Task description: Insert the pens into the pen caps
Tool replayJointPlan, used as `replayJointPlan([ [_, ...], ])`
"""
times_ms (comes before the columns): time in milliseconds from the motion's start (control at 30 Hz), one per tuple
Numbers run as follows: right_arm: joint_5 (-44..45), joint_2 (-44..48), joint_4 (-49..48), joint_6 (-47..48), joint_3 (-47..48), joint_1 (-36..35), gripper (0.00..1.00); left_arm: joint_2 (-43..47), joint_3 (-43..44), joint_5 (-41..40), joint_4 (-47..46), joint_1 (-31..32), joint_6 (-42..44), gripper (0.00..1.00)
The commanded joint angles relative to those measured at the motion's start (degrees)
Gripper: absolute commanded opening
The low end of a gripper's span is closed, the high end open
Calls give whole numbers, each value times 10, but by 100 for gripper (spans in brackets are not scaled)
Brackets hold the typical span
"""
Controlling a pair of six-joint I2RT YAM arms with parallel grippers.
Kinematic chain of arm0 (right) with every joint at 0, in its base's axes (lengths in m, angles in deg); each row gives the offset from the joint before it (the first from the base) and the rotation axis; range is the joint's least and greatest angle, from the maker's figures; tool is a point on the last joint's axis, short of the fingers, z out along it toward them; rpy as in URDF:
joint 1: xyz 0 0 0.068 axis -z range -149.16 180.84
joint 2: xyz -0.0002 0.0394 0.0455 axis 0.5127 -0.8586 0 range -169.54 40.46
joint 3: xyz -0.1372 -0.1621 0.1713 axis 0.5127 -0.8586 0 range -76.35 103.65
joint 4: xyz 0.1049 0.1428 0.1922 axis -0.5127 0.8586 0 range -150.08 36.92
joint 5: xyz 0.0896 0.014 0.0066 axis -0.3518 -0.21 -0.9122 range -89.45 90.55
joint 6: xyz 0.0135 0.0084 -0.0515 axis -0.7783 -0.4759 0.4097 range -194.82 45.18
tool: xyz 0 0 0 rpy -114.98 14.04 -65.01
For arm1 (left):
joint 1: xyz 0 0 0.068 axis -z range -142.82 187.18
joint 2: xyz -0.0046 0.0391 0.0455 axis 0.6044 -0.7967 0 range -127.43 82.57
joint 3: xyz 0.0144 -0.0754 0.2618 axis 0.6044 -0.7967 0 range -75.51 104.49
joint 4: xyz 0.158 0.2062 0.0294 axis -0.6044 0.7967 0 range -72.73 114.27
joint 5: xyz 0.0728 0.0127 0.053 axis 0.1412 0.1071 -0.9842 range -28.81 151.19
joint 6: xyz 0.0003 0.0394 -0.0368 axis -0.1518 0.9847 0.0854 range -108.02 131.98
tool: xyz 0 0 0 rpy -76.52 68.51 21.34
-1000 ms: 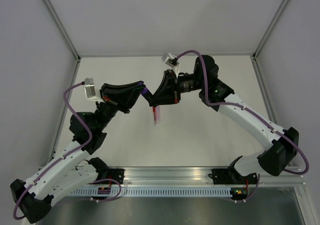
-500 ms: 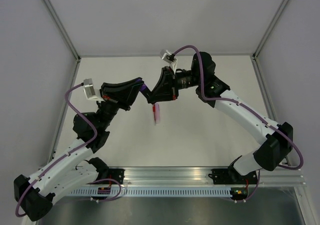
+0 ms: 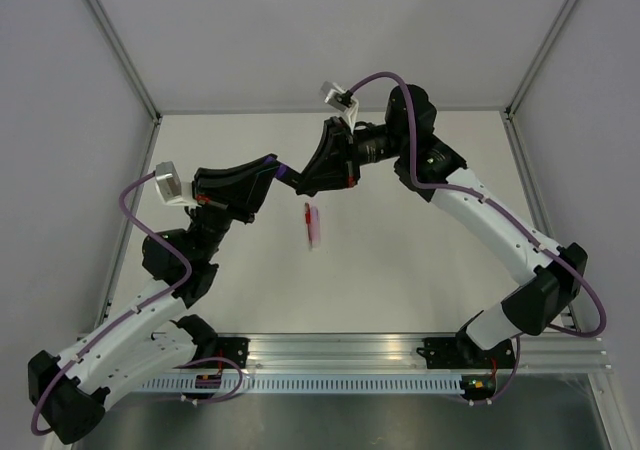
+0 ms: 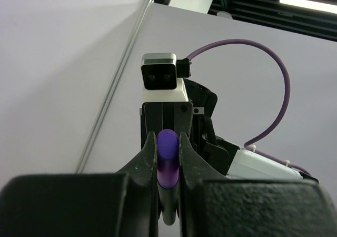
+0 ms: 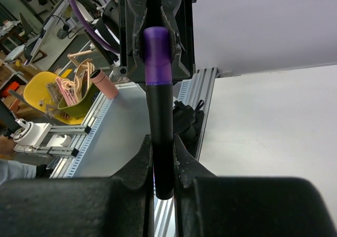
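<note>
Right wrist centre: our right gripper (image 5: 160, 154) clamps the dark pen (image 5: 160, 121), left gripper (image 4: 168, 148) the purple cap (image 5: 157, 55); capping likely needs a straight push.

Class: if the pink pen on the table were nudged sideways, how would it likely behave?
The pink pen looks slim and round, so it probably rolls. It seems stiff, and may bump the red pen beside it.
</note>
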Motion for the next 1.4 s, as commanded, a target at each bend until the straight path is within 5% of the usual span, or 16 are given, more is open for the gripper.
replayJointPlan([
  [0,215,5,-166,17,98,6,0,-52,-83,286,324,45,-37,2],
  [267,161,31,-186,2,-36,-5,0,-36,37,208,436,42,-5,2],
  [467,204,128,-135,57,-200,-6,29,-85,175,114,596,24,53,2],
  [700,300,248,-56,87,-338,-6,57,-168,228,147,668,-75,79,2],
  [1000,521,279,22,101,-403,-5,61,-315,242,131,672,-147,118,2],
  [1367,528,309,13,101,-440,-5,61,-488,256,46,644,-167,113,2],
])
